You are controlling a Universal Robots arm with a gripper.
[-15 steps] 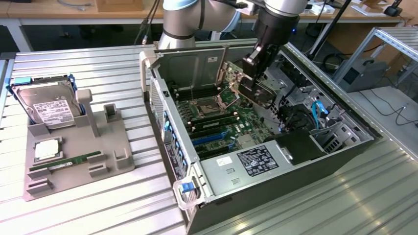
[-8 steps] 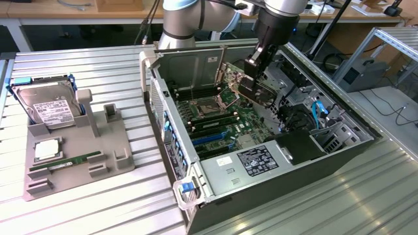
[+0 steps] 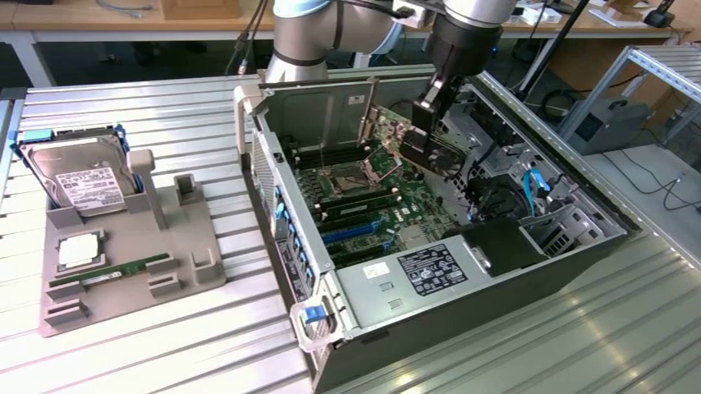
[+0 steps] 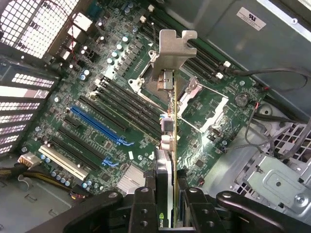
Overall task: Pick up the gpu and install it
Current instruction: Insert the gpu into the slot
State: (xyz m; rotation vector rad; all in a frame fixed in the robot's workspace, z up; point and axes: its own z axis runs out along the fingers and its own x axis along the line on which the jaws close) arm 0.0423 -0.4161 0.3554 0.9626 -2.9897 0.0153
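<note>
Gpu [image 4: 168, 121] clamped edge-on between the jaws, gripped near its middle, silvery bracket [image 4: 172, 48] at the far end. Card hangs above the motherboard [image 4: 214, 111] inside the open computer case [image 3: 460, 271], not seated. Long axis runs out from the jaws, bracket leading. Blue slot [image 4: 97, 124] lies aside, apart, seemingly not aligned.

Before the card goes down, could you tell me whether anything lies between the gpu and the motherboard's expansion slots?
Nothing visible does. The gripper holds the gpu above the motherboard, and the long blue expansion slot lies bare, with no cable across it.
</note>
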